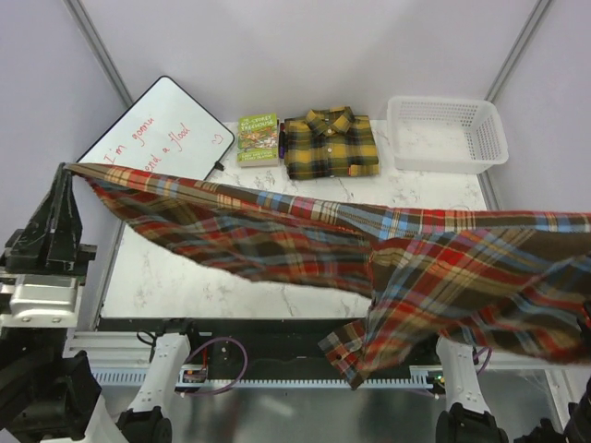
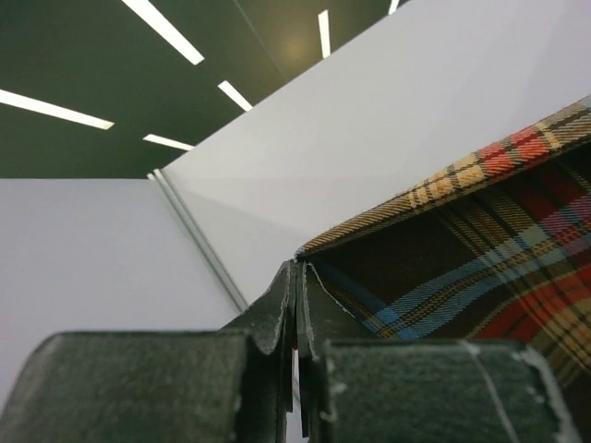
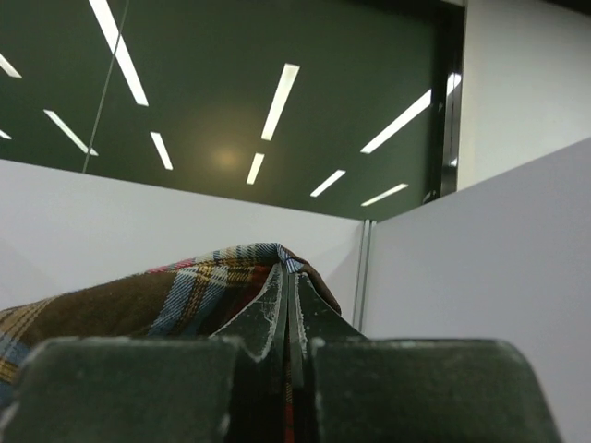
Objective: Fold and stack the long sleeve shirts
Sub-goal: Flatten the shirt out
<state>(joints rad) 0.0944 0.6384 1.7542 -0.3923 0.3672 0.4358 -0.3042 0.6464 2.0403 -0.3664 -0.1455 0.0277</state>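
Note:
The red-brown plaid long sleeve shirt (image 1: 369, 249) hangs stretched in the air across the table, from the far left to the right edge of the top view. My left gripper (image 1: 69, 171) is raised at the left and shut on one end of it. In the left wrist view the cloth (image 2: 480, 249) runs off to the right from the shut left gripper (image 2: 301, 268). My right gripper (image 3: 288, 277) is shut on the other end, with the plaid (image 3: 185, 295) draped over its fingertips. The yellow and black shirt (image 1: 330, 143) lies folded at the back of the table.
A small green book (image 1: 258, 138) lies just left of the folded shirt. A whiteboard (image 1: 162, 129) with red writing leans at the back left. A white plastic basket (image 1: 447, 134) stands at the back right. A sleeve cuff (image 1: 346, 355) dangles over the table's near edge.

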